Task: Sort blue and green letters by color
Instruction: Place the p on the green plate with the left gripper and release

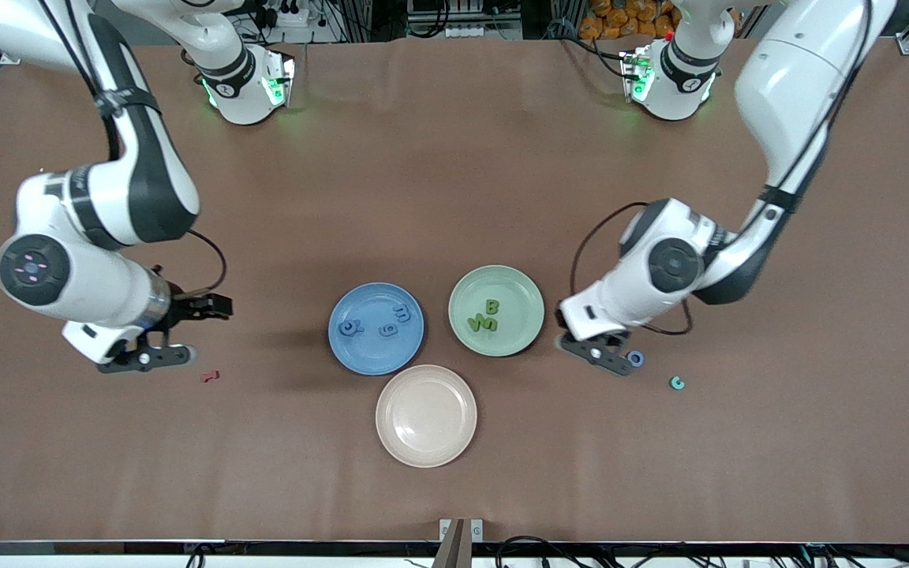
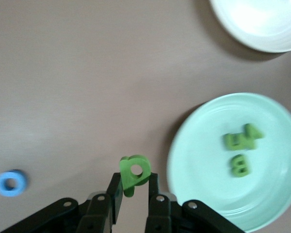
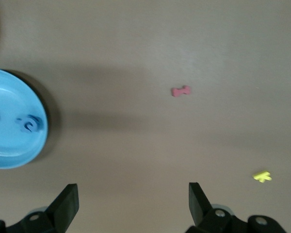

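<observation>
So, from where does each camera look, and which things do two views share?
Front view: high across the table, facing both arms, three plates between them.
Left wrist view: looks down past the left pincer, shut on a green letter; shares the green plate with the front.
Right wrist view: above the open right pincer; shares the red letter.

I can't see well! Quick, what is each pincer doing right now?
Left pincer: closed, holding a green letter over the table beside the green plate.
Right pincer: open, holding nothing, moving near the red letter.
</observation>
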Available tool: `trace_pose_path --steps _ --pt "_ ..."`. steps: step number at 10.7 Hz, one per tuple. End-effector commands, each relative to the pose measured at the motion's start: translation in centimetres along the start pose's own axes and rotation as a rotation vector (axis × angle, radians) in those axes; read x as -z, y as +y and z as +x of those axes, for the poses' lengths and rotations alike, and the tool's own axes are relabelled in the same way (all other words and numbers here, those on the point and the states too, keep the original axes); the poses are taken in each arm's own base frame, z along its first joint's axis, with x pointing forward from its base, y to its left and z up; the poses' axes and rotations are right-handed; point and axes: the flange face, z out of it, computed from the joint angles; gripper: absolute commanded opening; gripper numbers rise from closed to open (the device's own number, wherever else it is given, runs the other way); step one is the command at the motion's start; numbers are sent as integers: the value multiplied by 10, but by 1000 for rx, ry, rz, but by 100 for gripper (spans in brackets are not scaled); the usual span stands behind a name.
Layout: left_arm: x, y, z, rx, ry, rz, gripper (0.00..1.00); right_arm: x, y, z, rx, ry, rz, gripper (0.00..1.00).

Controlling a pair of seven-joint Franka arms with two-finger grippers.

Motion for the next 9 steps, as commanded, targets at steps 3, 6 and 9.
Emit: trace_pose_path --steps 3,6,9 --pt "-31 114 8 324 -28 -49 0 64 72 -64 35 -7 75 100" --pt "-53 149 -2 368 -33 3 99 72 74 -71 31 -1 75 100" --pt "-37 145 3 396 4 28 100 78 77 -83 23 5 72 100"
